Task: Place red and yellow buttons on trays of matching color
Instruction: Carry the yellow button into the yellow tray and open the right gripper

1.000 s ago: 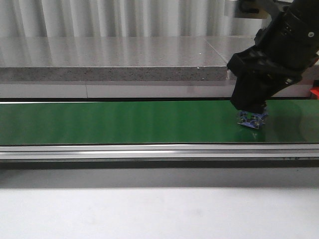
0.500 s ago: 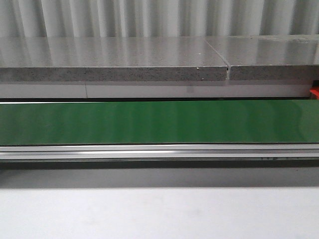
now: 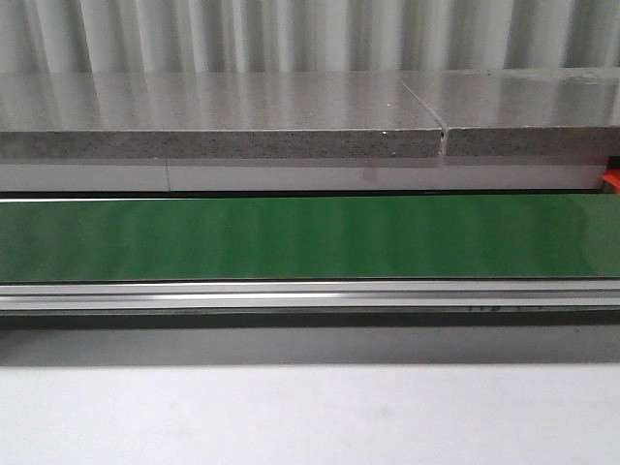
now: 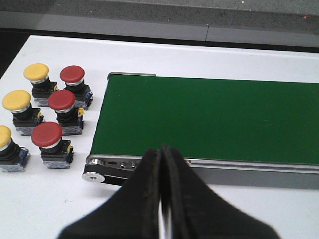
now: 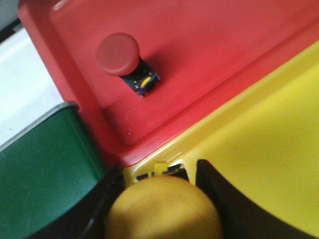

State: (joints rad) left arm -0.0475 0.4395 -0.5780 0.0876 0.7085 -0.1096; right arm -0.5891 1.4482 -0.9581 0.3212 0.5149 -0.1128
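On my right wrist camera, the right gripper [image 5: 162, 199] is clamped on a yellow button [image 5: 162, 211]; its two dark fingers [image 5: 227, 204] press in on either side of the rounded yellow cap, which fills the lower part of that view. A bit of the button's black and yellow body shows just past the cap. The held button hangs over the yellow tray [image 5: 259, 134], close to the edge where it meets the red tray [image 5: 209, 45]. The two trays lie side by side, rims touching. On the red tray sits one red button [image 5: 122, 57], tipped on its side, its dark base pointing toward the yellow tray. Beside the red tray I see the end of the green conveyor belt [image 5: 42, 164], and beyond that a strip of white table [image 5: 25, 74].

On my left wrist camera, the left gripper [image 4: 162, 189] has its fingers pressed together with nothing between them. It hovers over the near rail at the end of the belt [image 4: 214, 119]. To one side of the belt end, on the white table [image 4: 239, 55], a cluster of buttons stands upright: three red-capped buttons [image 4: 62, 100] nearer the belt and three yellow-capped ones [image 4: 16, 100] just beyond them, packed close, each on a black body with a blue base.

My front camera shows only the green belt [image 3: 310, 237] running across, its aluminium rail [image 3: 310, 294] in front, and a grey stone ledge [image 3: 223, 116] behind. Neither arm appears there.
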